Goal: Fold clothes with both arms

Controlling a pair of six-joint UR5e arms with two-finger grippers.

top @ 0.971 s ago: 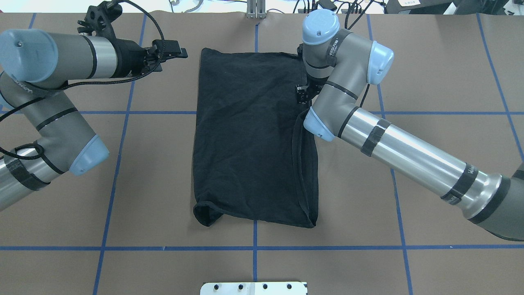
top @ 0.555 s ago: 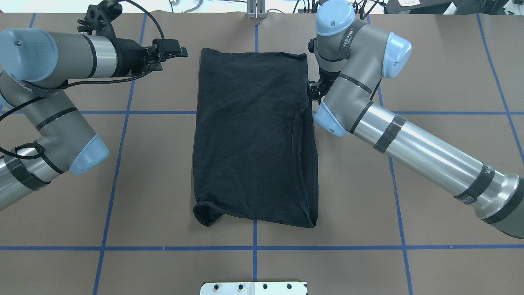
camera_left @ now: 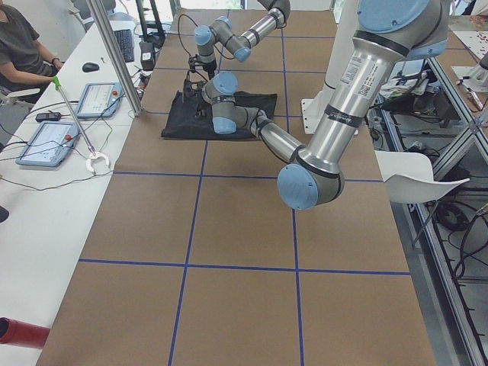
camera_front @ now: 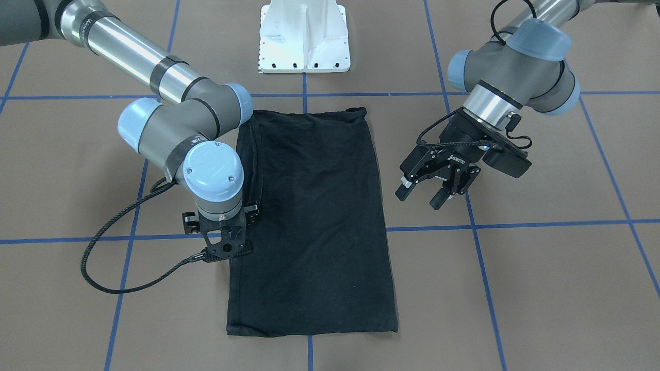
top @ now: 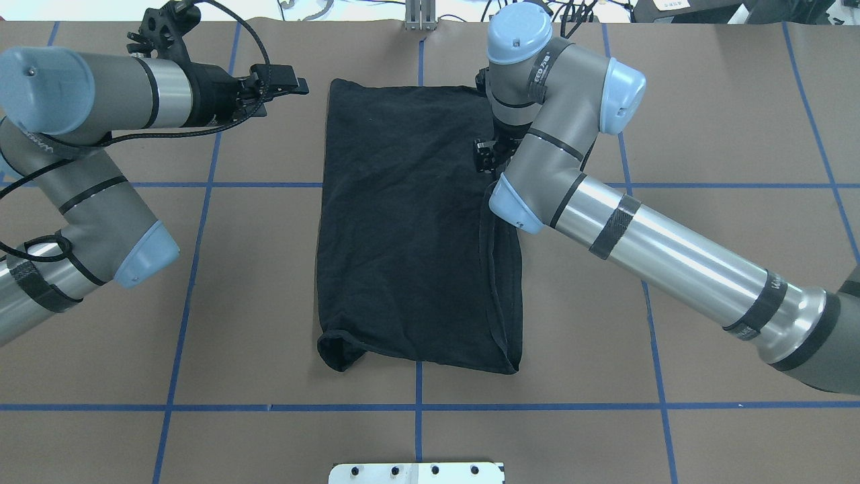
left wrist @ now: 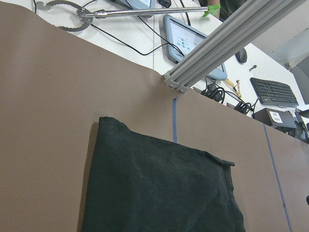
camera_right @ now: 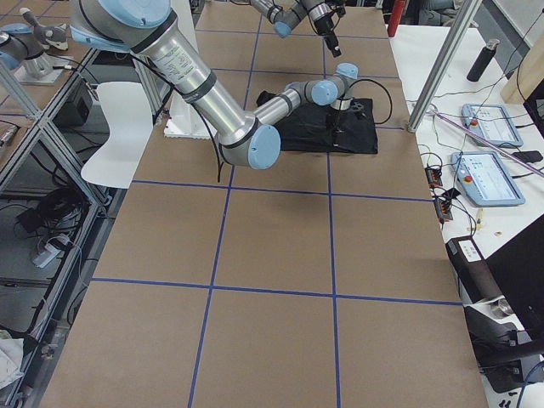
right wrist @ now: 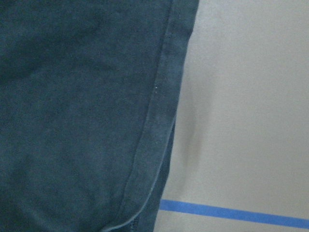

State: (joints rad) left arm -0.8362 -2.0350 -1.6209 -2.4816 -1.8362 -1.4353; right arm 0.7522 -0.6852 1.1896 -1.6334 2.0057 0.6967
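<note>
The black T-shirt (top: 410,228) lies folded into a long rectangle at the table's middle, with its logo hidden; it also shows in the front-facing view (camera_front: 314,216). My left gripper (camera_front: 430,193) is open and empty. It hovers beside the shirt's far left corner, apart from it, as the overhead view (top: 295,84) shows. My right wrist (top: 500,144) points straight down over the shirt's far right edge. The right gripper (camera_right: 337,129) is open under the wrist. The right wrist view shows the shirt's hem (right wrist: 154,121) close up, with no fingers in sight.
The white bolted pedestal base (camera_front: 304,36) stands at the robot's side of the table. Blue tape lines (top: 416,407) grid the brown table. An aluminium post (top: 420,17) stands at the far edge. A desk with tablets (camera_left: 53,137) and a seated person lie beyond it.
My right arm swung out to the right, off the shirt, then came back left over the shirt's far right edge. The left arm and the shirt have not moved.
</note>
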